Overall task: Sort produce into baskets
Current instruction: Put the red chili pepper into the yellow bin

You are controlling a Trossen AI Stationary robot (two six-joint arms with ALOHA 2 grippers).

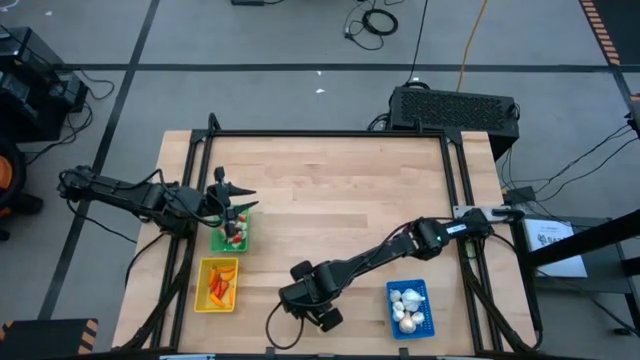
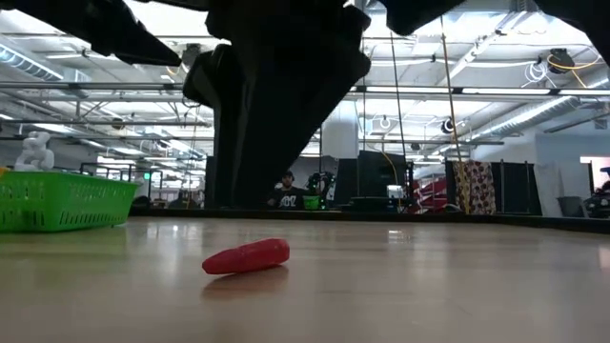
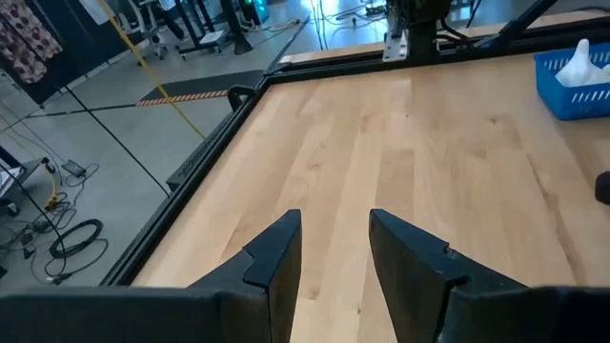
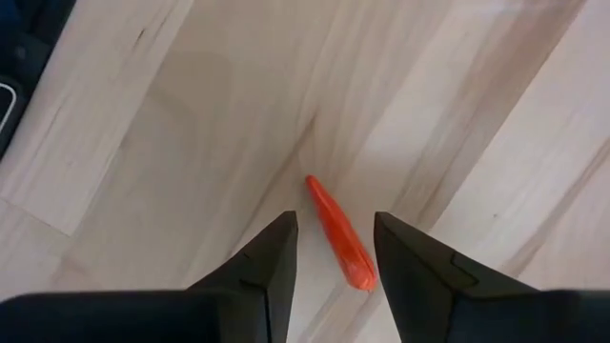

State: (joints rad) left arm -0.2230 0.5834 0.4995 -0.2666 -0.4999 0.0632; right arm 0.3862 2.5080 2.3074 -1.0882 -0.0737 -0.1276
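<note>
One red pepper (image 4: 339, 234) lies ungripped between the right arm's open fingers (image 4: 267, 262).

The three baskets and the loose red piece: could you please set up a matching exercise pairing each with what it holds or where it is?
Things:
1. green basket
2. yellow basket
3. blue basket
4. red piece

Matches:
A. white bulbs
B. bare wood, under the right gripper
C. orange and red pieces
D. beneath the left gripper

Pairs: 1-D, 2-C, 3-A, 4-B
</note>
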